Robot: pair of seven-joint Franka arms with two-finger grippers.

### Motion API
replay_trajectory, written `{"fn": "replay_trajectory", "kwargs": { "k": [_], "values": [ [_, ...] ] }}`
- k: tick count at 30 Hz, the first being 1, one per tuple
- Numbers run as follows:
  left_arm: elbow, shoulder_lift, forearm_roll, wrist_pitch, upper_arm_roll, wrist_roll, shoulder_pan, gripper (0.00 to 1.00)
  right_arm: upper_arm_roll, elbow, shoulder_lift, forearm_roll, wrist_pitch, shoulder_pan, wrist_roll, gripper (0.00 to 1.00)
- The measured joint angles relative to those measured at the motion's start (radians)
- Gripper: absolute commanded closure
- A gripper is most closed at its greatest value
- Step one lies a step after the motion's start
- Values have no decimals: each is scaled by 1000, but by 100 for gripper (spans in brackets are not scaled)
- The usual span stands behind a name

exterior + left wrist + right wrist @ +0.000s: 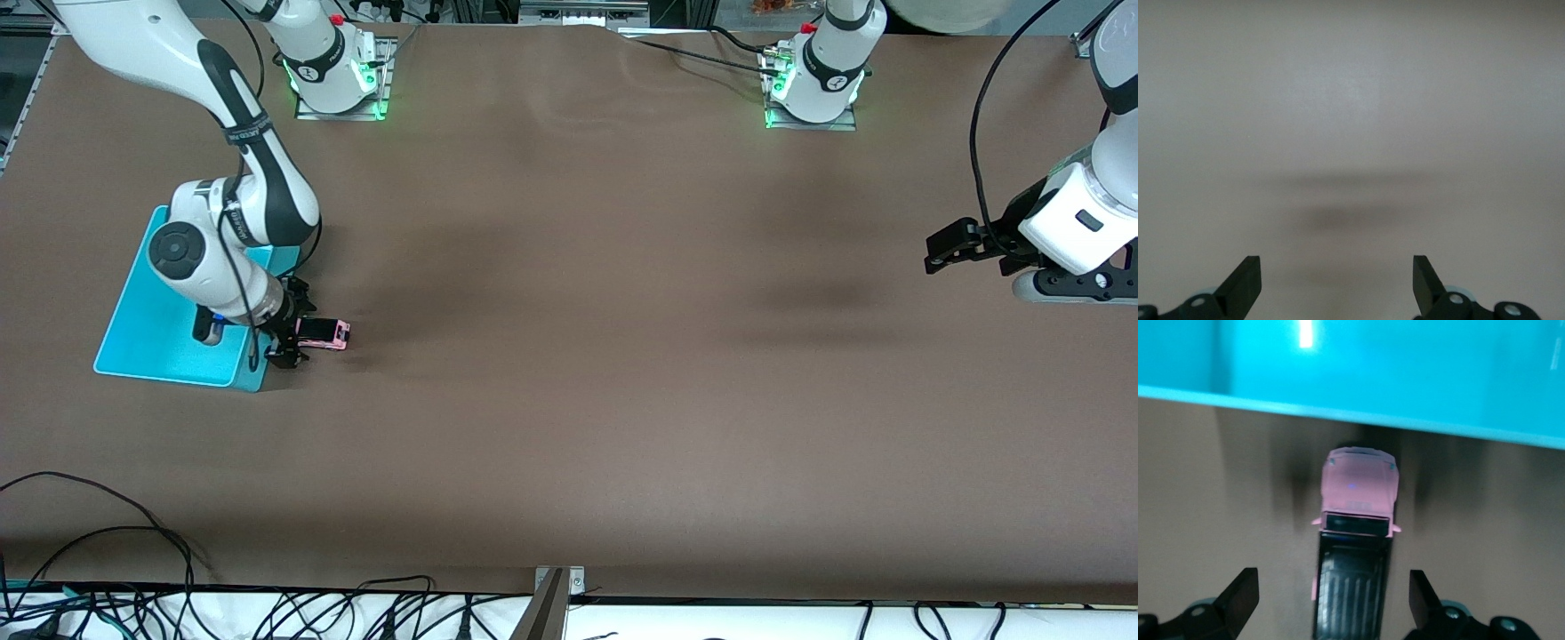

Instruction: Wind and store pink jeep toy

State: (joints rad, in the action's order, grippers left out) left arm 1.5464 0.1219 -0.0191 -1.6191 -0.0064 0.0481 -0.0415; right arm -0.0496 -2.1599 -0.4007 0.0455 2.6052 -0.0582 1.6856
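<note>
Just beside the cyan bin (169, 311), the pink jeep toy (324, 333) sits on the bench (569, 356), hood toward the bin, between the right claw's (1331, 600) wide-open, empty fingers. The left claw (1337, 280) waits open, well apart.

One pink jeep toy (323, 333), one cyan bin (151, 333), two arms, apparently nothing else.

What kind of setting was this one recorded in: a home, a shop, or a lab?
Most likely a robotics lab bench: two arm bases bolted to a plain brown table, loose cables along its edge nearest the front camera, and only a pink toy car beside a cyan bin.
</note>
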Motion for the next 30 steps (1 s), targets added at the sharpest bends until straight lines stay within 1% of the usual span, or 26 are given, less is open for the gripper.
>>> {"fn": "replay_trajectory", "kwargs": {
  "k": [3, 4, 6, 7, 10, 11, 14, 15, 20, 26, 30],
  "values": [
    [0, -1, 0, 10, 0, -2, 1, 0, 0, -10, 0, 0, 16, -1, 1, 0],
    [0, -1, 0, 15, 0, -3, 1, 0, 0, -14, 0, 0, 22, -1, 1, 2],
    [0, -2, 0, 21, 1, -5, 3, 0, 0, -19, 0, 0, 30, -1, 1, 9],
    [0, -3, 0, 22, 2, -7, 3, 0, 0, -20, 0, 0, 32, -1, 1, 15],
    [0, -5, 0, 27, 3, -10, 3, 0, 0, -25, -1, 0, 42, -1, 1, 37],
    [0, -6, 0, 28, 3, -11, 3, 0, 0, -26, -1, 0, 45, -1, 1, 43],
    [0, -8, 0, 29, 2, -11, 3, 0, 0, -27, -2, 0, 48, -1, 1, 53],
    [0, -8, 0, 29, 3, -12, 3, 0, 0, -28, -2, 0, 49, -1, 2, 55],
    [0, -9, 0, 29, 3, -12, 3, 0, 0, -28, -1, 0, 53, -1, 7, 57],
    [0, -9, 0, 30, 3, -12, 3, 0, 0, -24, 2, 0, 49, -1, 25, 57],
    [0, -9, 0, 30, 3, -12, 3, 0, -1, -3, 14, 0, 6, -2, 29, 57]
  ]
}}
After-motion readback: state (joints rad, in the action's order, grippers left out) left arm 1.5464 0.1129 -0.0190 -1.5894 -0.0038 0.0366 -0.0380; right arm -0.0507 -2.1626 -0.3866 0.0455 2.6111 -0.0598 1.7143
